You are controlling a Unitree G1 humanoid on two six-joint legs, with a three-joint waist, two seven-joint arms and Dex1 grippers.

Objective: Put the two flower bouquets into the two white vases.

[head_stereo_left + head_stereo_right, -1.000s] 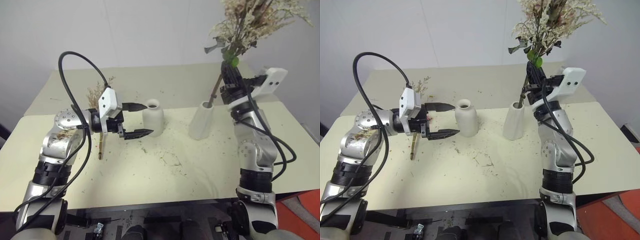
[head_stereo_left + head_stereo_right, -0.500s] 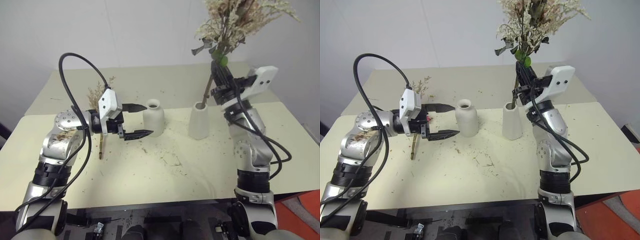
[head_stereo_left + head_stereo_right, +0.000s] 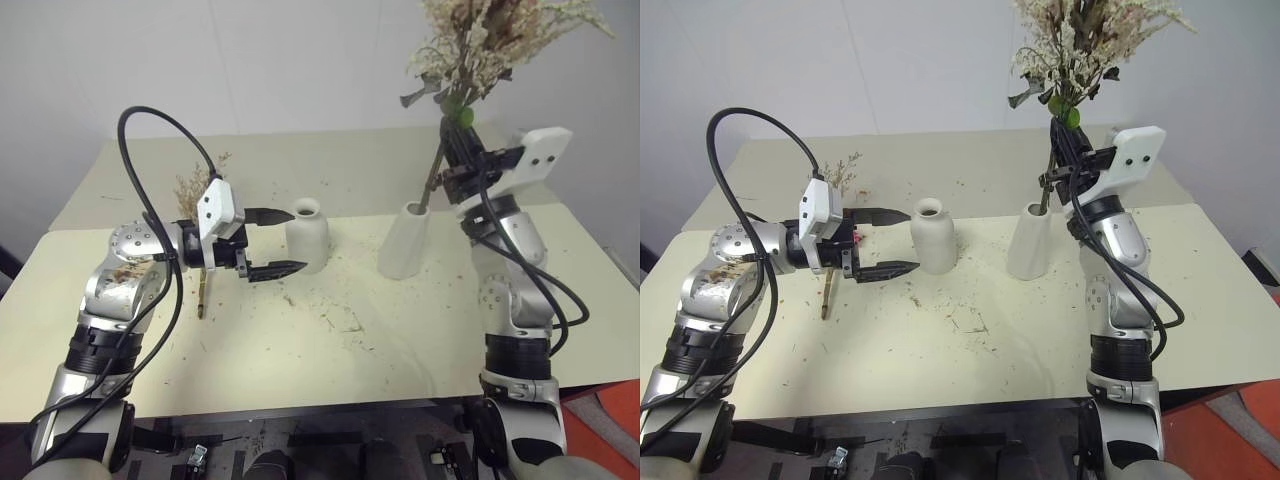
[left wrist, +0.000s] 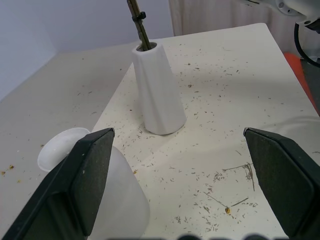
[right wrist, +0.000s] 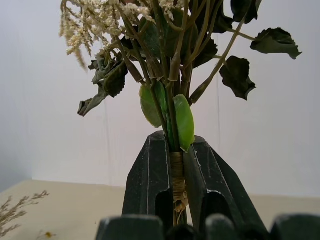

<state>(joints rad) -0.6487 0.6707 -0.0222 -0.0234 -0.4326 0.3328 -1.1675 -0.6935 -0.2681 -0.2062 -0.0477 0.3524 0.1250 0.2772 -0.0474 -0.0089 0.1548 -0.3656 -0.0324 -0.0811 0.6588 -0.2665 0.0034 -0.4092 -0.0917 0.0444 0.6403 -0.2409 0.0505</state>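
Left eye view: right gripper (image 3: pixel 459 158) clamps the bouquet (image 3: pixel 495 40), stem in the cone vase (image 3: pixel 404 241), while left gripper (image 3: pixel 281 241) gapes wide beside the bottle vase (image 3: pixel 307 236).

white vases: 2 counted — bottle-shaped vase (image 3: pixel 307 235), cone vase (image 3: pixel 403 241) | flower bouquets: 2 counted — full bouquet (image 3: pixel 480 45), slim dried bunch (image 3: pixel 195 200) | grippers: 2 counted — left gripper (image 3: pixel 285 240), right gripper (image 3: pixel 455 150)

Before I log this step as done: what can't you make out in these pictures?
- Stem depth inside the cone vase: hidden by its wall.
- Top of the fuller bouquet: cut off by the head views' upper edge.
- Slim bouquet on the table: mostly behind the left gripper.
- Bottle vase base: cut off by the left wrist view's lower edge.
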